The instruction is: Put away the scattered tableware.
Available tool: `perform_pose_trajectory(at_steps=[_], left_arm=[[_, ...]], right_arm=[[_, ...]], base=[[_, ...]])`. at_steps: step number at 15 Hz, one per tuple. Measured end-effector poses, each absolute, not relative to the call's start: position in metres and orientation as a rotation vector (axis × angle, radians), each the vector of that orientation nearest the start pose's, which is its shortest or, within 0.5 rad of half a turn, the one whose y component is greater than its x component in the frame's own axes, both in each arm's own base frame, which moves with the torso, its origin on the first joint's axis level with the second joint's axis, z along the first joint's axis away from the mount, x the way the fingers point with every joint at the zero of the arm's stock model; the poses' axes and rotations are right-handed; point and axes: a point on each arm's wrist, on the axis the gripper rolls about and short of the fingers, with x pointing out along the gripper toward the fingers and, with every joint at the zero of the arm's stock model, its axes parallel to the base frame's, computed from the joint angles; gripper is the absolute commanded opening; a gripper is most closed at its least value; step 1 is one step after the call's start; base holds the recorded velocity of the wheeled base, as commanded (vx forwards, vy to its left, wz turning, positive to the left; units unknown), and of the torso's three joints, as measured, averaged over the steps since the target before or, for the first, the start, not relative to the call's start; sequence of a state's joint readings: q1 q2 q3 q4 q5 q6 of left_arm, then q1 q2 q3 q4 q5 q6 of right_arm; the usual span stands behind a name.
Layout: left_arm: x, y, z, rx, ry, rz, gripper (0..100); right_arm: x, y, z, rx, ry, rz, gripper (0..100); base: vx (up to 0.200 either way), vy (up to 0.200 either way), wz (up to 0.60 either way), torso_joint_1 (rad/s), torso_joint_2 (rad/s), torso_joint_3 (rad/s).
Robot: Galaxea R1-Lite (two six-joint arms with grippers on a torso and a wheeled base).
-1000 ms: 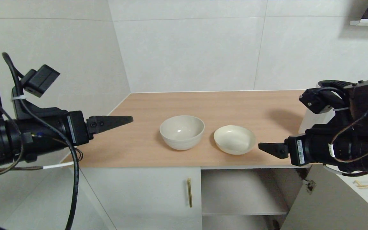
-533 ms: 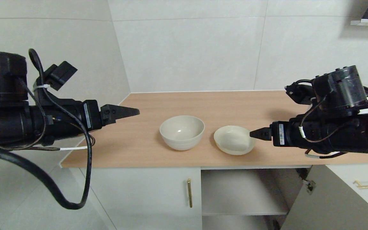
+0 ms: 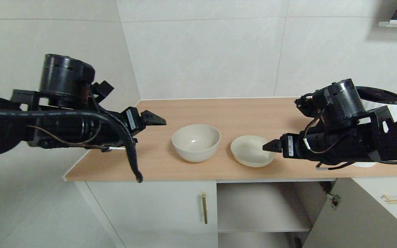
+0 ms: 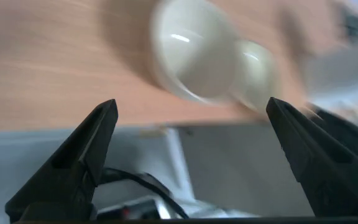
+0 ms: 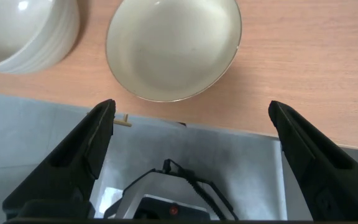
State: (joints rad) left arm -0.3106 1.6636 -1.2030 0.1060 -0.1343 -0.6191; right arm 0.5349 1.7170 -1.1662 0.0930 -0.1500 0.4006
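Two cream bowls stand on the wooden counter (image 3: 150,155): a deep bowl (image 3: 196,142) and, to its right, a shallow bowl (image 3: 253,150). My left gripper (image 3: 160,121) hovers left of the deep bowl, apart from it. In the left wrist view the left gripper (image 4: 191,106) is open, with the deep bowl (image 4: 194,56) ahead of it. My right gripper (image 3: 267,146) has its tip at the shallow bowl's right rim. The right wrist view shows that gripper (image 5: 191,107) open and holding nothing, with the shallow bowl (image 5: 173,46) and the deep bowl (image 5: 27,31) ahead.
A white container with a black rim (image 3: 388,103) stands on the counter behind my right arm. Below the counter, an open cabinet shelf (image 3: 260,206) sits beside a closed door with a brass handle (image 3: 204,207). Tiled walls close the left and back.
Both arms have swung inward toward the bowls. The left gripper has moved right, nearer the deep bowl. The right gripper has moved left to the shallow bowl's rim.
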Motion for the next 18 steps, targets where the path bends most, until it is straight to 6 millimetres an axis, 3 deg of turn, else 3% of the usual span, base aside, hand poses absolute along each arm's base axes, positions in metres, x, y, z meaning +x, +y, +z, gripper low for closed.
perform_pose_trajectory(at_steps=[4,15,16,18], left_arm=[[0.314,-0.119,0.211,-0.554,0.663,-0.194,100],[0.346,-0.139,0.165,-0.582,0.755,-0.13,100],[0.347,-0.14,0.163,-0.58,0.76,-0.127,0],[0.348,-0.141,0.16,-0.578,0.767,-0.125,0]], right_arm=[[0.274,0.158,0.205,0.166,0.681,0.239,100],[0.273,0.158,0.205,0.167,0.68,0.239,100],[0.273,0.158,0.205,0.167,0.679,0.239,100],[0.273,0.158,0.205,0.168,0.678,0.239,100]], base=[[0.0,0.0,0.0,0.0,0.0,0.0],[0.0,0.0,0.0,0.0,0.0,0.0],[0.0,0.0,0.0,0.0,0.0,0.0],[0.0,0.0,0.0,0.0,0.0,0.0]])
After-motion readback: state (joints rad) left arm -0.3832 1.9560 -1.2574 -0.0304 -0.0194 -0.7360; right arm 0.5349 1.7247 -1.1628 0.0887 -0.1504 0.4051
